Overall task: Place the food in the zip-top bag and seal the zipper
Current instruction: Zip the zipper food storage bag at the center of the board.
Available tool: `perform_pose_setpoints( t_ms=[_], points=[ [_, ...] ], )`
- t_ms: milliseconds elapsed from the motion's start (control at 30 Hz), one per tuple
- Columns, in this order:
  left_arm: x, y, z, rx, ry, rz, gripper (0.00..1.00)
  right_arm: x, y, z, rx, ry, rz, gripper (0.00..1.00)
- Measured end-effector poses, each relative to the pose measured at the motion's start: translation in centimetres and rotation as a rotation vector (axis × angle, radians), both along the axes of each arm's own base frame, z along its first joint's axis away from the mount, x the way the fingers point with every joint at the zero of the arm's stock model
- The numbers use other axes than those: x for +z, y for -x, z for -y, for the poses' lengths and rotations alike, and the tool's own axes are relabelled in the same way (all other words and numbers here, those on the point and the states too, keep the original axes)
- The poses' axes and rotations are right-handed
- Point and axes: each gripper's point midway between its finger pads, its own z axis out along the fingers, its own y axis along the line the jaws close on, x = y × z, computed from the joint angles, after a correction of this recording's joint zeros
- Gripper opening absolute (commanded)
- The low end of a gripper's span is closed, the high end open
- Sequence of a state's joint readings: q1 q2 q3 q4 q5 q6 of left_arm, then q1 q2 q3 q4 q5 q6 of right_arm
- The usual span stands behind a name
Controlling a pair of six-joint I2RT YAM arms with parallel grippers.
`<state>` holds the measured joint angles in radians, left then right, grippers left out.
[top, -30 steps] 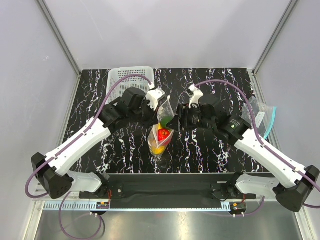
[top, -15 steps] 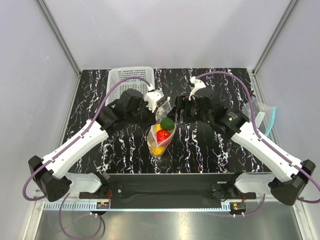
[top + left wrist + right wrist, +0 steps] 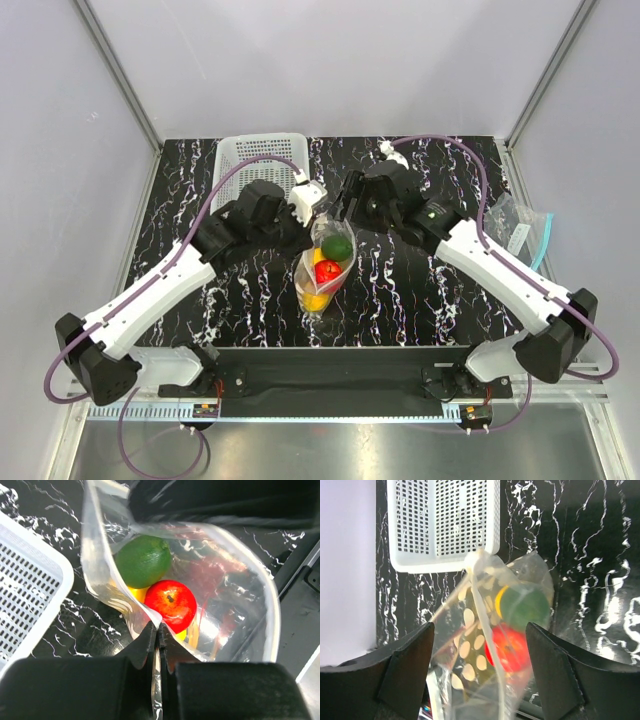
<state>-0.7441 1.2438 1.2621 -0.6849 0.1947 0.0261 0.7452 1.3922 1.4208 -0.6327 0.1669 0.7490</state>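
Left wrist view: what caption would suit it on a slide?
Left gripper pinching the rim of the open zip-top bag; green fruit, red fruit, yellow fruit inside.

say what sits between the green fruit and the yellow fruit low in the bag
The red fruit; the top external view shows green fruit, red, then yellow fruit in line inside the zip-top bag.

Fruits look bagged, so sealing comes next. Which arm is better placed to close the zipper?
Probably right. The right gripper is open and free near the zipper; the left gripper is shut on the zip-top bag, holding it up.
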Motion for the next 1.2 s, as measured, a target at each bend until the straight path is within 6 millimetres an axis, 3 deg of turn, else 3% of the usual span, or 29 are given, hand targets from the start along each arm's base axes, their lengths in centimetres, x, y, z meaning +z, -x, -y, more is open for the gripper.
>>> perform_pose_setpoints(
  t_ms=[233,367,400,433,467,533,567,700,767,1000,1200],
  points=[
    [0.3,0.2,-0.1,-0.004,0.018,0.017,0.08,-1.0,-1.1,-1.4,-0.044,-0.057,-0.039,0.75],
    [0.5,0.2,0.1,-0.011,0.026,0.024,0.18,-2.1,-1.7,-2.1,-0.06,-0.061,-0.067,0.54],
    [0.5,0.2,0.1,-0.012,0.027,0.025,0.22,-2.4,-1.8,-2.2,-0.064,-0.06,-0.075,0.43],
    [0.5,0.2,0.1,-0.013,0.027,0.025,0.29,-2.6,-1.9,-2.2,-0.065,-0.058,-0.078,0.35],
    [0.5,0.2,0.1,-0.017,0.027,0.026,0.34,-2.6,-1.9,-2.3,-0.07,-0.063,-0.082,0.17],
    [0.6,0.3,0.1,-0.021,0.028,0.029,0.51,-2.5,-2.0,-2.3,-0.076,-0.07,-0.08,0.03],
    [0.6,0.3,0.2,-0.024,0.027,0.032,0.56,-2.4,-2.0,-2.3,-0.082,-0.078,-0.08,0.01],
    [1.4,0.7,0.2,-0.027,0.044,0.054,0.75,-2.4,-1.7,-1.6,-0.115,-0.099,-0.081,0.0],
    [1.9,0.9,0.1,-0.025,0.051,0.063,0.79,-2.2,-1.4,-1.1,-0.139,-0.111,-0.08,0.0],
    [5.8,1.0,1.3,-0.061,0.1,0.138,0.83,-0.7,0.1,3.1,-0.404,-0.111,-0.136,0.0],
    [8.9,0.8,4.7,-0.135,0.13,0.188,0.89,0.6,0.9,5.7,-0.602,-0.128,-0.178,0.0]
  ],
)
